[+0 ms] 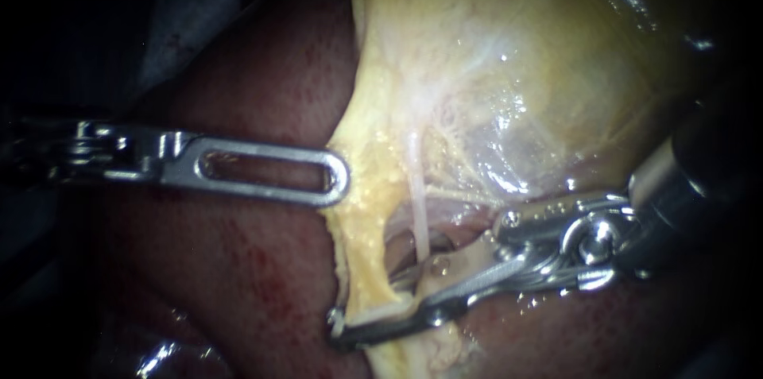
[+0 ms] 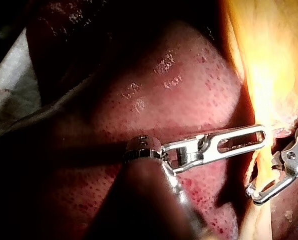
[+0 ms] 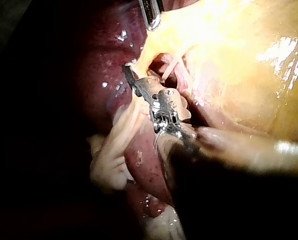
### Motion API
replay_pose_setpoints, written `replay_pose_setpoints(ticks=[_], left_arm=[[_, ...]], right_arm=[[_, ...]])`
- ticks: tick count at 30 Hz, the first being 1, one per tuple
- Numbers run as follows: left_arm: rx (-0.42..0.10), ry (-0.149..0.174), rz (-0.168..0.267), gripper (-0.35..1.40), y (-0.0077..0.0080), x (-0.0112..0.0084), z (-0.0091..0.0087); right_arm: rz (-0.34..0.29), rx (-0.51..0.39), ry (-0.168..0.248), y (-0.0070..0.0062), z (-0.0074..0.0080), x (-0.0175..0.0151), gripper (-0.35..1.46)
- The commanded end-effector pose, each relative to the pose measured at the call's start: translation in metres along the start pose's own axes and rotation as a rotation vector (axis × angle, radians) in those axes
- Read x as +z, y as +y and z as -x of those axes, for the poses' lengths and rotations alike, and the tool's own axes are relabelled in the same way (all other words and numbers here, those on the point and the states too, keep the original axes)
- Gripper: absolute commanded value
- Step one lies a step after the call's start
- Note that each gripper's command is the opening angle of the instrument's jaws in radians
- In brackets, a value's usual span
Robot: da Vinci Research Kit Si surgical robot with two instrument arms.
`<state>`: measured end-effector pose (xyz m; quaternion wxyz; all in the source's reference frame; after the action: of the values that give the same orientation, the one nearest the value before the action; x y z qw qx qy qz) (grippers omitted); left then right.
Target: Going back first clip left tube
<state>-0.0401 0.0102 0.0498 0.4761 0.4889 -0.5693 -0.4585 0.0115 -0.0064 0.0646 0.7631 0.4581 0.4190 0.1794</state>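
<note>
My left instrument point(image 1: 338, 180) comes in over the dark red liver point(image 1: 262, 284). Its slotted jaws lie together on the yellow edge of the gallbladder point(image 1: 517, 69), which tents toward them. My right instrument point(image 1: 362, 307) reaches in from the right with long, thin jaws that are open. Its lower jaw crosses in front of the yellow left tube point(image 1: 367, 268); its upper jaw is partly hidden behind that tube. A thin pale tube point(image 1: 417, 204) hangs just to the right. The left wrist view shows both instruments: the left point(image 2: 261, 137) and the right point(image 2: 261, 187), with a gap between the right one's jaws.
Glistening membrane point(image 1: 493, 156) spans the gap beside the tubes. In the right wrist view my right instrument point(image 3: 133, 75) lies against pale fatty strands point(image 3: 113, 150), and the tip of the left instrument point(image 3: 151, 15) shows ahead of it. Liver surrounds the site on the left and below.
</note>
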Motion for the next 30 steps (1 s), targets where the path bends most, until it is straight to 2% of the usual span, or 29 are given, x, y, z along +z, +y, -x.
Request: replay_pose_setpoints(ticks=[1,11,16,18,25,30], left_arm=[[0.0,0.0,0.0,-0.35,0.0,0.0,0.0],[0.0,0.0,0.0,-0.35,0.0,0.0,0.0],[0.0,0.0,0.0,-0.35,0.0,0.0,0.0],[0.0,0.0,0.0,-0.35,0.0,0.0,0.0],[0.0,0.0,0.0,-0.35,0.0,0.0,0.0],[0.0,0.0,0.0,-0.35,0.0,0.0,0.0]], right_arm=[[0.0,0.0,0.0,0.0,0.0,0.0,-0.24],[0.0,0.0,0.0,0.0,0.0,0.0,-0.18],[0.0,-0.006,-0.001,0.0,0.0,0.0,0.36],[0.001,-0.029,-0.004,0.0,0.0,0.0,0.44],[0.006,-0.082,-0.002,0.0,-0.0002,0.0001,0.51],[0.005,-0.081,-0.001,0.0,-0.0003,-0.0001,0.52]])
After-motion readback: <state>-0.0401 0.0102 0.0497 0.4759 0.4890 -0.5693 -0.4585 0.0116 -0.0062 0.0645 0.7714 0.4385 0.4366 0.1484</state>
